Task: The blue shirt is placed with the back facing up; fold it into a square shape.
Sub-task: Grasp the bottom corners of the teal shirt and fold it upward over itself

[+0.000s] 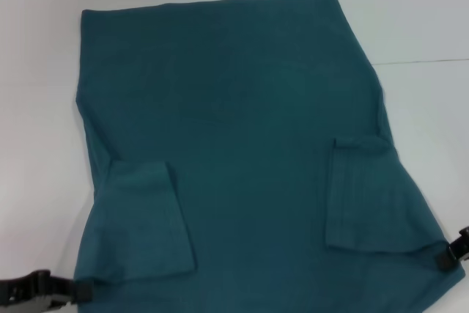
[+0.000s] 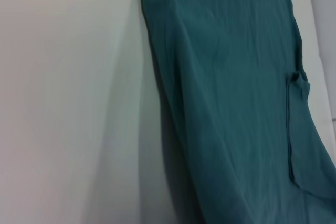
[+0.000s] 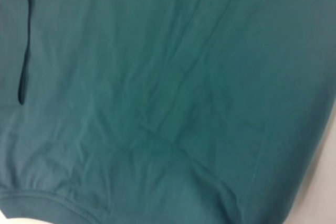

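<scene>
No legible text — none anywhere

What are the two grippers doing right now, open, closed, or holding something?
Left gripper: shut on the near left corner of the blue shirt.
Right gripper: shut on the shirt's near right corner.

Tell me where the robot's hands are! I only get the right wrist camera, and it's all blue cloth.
Observer: The head view shows the left gripper at the near left corner of the blue shirt and the right gripper at the near right corner.
Operator: Are the sleeves sticking out?
Observer: No. The left sleeve and the right sleeve are both folded inward on top of the shirt.
Operator: Is the rest folded yet?
Observer: Not yet. The body lies spread flat across the white table.
</scene>
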Available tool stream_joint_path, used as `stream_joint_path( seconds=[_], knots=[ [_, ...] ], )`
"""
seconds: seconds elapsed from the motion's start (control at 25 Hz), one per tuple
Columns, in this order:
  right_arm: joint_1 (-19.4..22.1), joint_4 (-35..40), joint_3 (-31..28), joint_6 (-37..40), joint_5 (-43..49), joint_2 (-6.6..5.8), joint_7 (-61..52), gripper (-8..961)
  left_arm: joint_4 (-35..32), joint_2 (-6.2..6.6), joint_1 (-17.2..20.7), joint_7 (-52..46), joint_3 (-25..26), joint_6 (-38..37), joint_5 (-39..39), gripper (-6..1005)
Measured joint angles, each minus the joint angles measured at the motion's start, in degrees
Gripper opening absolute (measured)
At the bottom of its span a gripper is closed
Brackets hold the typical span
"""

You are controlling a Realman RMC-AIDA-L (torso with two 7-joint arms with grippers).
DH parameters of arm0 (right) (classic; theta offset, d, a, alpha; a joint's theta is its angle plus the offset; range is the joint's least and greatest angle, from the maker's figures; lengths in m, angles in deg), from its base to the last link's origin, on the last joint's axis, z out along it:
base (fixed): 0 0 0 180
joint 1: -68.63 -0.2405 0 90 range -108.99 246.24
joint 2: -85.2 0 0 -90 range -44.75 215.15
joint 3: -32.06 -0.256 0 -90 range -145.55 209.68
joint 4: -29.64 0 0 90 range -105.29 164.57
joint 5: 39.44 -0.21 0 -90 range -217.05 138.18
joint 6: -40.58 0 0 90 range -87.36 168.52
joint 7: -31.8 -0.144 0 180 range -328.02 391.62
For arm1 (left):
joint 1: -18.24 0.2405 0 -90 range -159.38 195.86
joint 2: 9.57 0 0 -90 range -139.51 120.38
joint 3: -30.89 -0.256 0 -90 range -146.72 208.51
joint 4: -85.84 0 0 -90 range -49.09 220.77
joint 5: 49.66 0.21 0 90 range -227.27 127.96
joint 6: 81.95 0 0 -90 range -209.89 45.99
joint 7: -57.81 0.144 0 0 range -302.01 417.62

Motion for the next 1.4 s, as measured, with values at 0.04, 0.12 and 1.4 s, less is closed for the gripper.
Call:
stream_joint_path(
  seconds=[0.04,0.12,1.4],
  knots=[
    [0.3,0.0,-0.2,0.5,0.0,0.02,0.3,38,-0.6,-0.01,0.5,0.0,0.0,-0.7,0.4,20],
    [0.7,0.0,-0.8,1.3,0.0,0.31,0.9,39,-1.5,-0.08,1.0,0.0,0.2,-1.7,1.3,20],
    [3.8,-0.6,-12.4,-1.0,-20.7,-0.19,11.3,50,3.1,3.57,-9.7,-3.5,4.4,0.6,-2.3,20]
  ],
)
